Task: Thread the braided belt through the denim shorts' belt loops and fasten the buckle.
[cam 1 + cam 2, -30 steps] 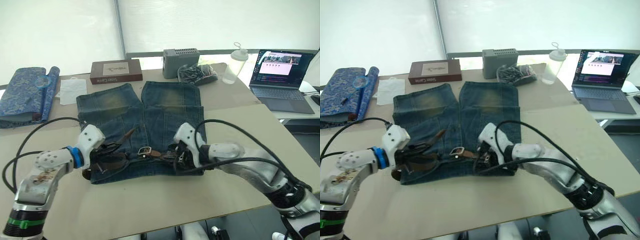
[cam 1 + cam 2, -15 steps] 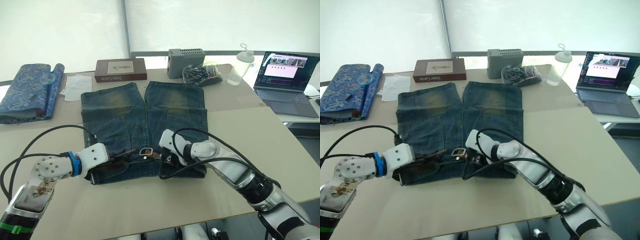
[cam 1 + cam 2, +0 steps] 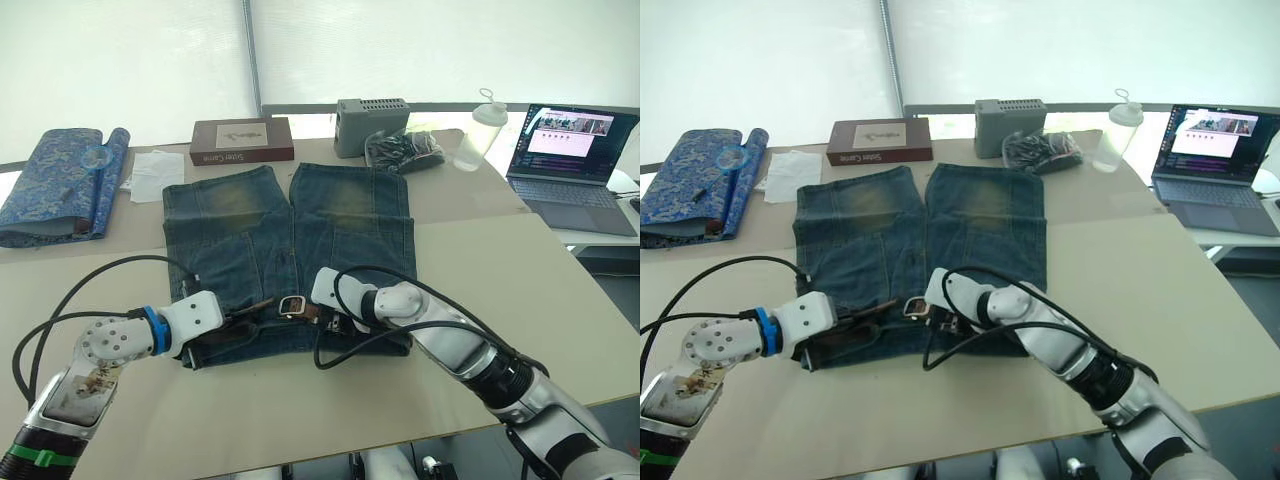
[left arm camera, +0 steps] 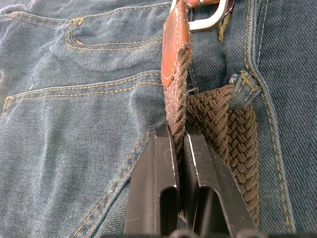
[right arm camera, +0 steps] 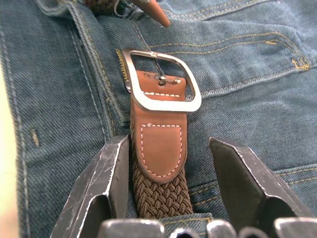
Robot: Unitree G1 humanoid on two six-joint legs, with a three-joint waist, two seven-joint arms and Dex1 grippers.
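The denim shorts [image 3: 290,220] lie flat on the table, waistband toward me. The braided belt [image 4: 218,124] runs along the waistband and passes under a belt loop [image 4: 242,87]. My left gripper [image 3: 238,318] is shut on the belt's free end, just behind its brown leather tip [image 4: 174,49]. The silver buckle [image 5: 161,82] lies on the denim at mid-waistband, its pin across the frame. My right gripper [image 3: 338,318] stands open just right of the buckle, its fingers [image 5: 111,173] on either side of the strap's leather tab without closing on it.
At the table's far side stand a blue patterned fabric roll [image 3: 60,185], white paper [image 3: 152,175], a brown box [image 3: 242,140], a grey box [image 3: 372,125], a black bag [image 3: 405,150] and a bottle [image 3: 478,128]. A laptop [image 3: 575,165] sits far right. Black cables [image 3: 350,355] loop over the waistband.
The camera has shifted. My left gripper has come down with the belt end onto the waistband, flattening the bunched strap. My right gripper has slid left toward the buckle.
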